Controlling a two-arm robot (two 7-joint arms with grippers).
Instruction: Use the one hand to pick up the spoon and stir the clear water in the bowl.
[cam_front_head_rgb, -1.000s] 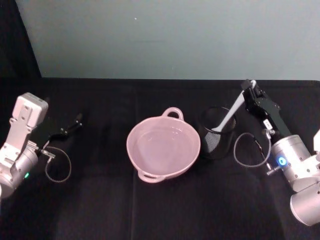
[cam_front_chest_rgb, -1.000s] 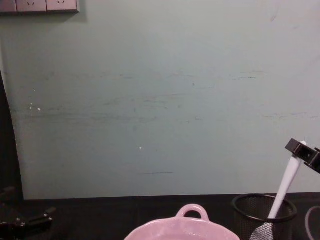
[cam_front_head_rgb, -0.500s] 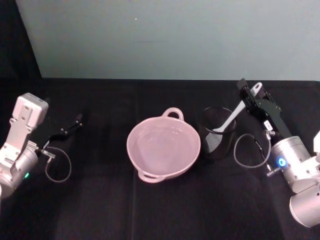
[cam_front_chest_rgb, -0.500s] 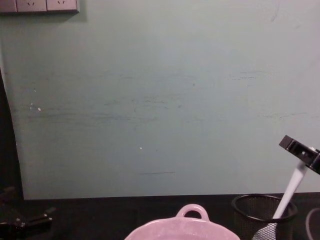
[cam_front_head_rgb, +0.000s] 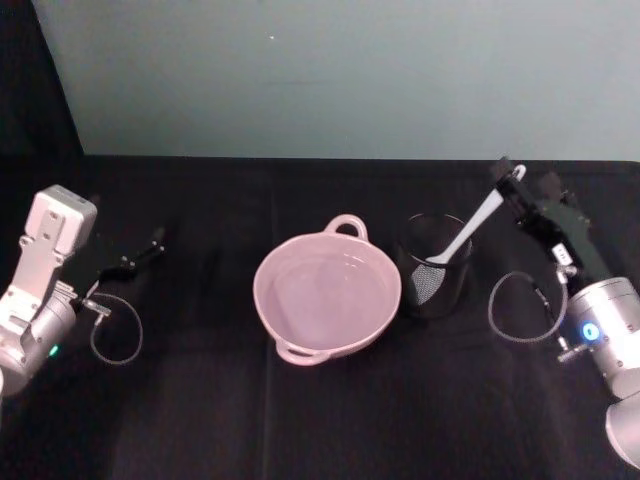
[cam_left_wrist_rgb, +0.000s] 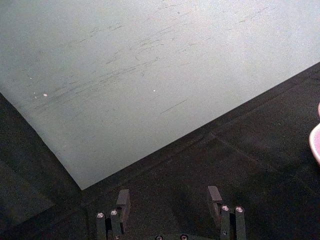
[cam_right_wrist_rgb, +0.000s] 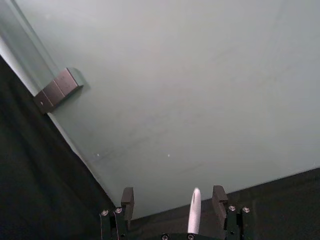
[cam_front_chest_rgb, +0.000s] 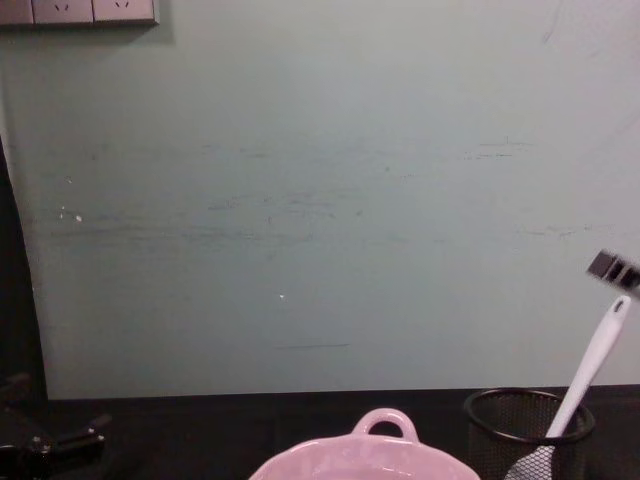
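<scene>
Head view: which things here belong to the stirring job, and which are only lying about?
For the job: white plastic spoon; pale pink round bowl; right gripper, open around the handle.

Lying about: black wire-mesh cup holding the spoon; left gripper, parked.

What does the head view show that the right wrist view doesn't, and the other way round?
Head view alone: the pale pink glossy round bowl on the black table, the black wire-mesh cup beside it with the white plastic spoon's blade inside, and the left gripper parked far left.

Right wrist view alone: a close look between the right gripper's open fingers, with the handle tip standing in the gap, touching neither finger, and a grey block on the wall.

Both share: the white plastic spoon, the right gripper at its handle end, the pale green wall.
</scene>
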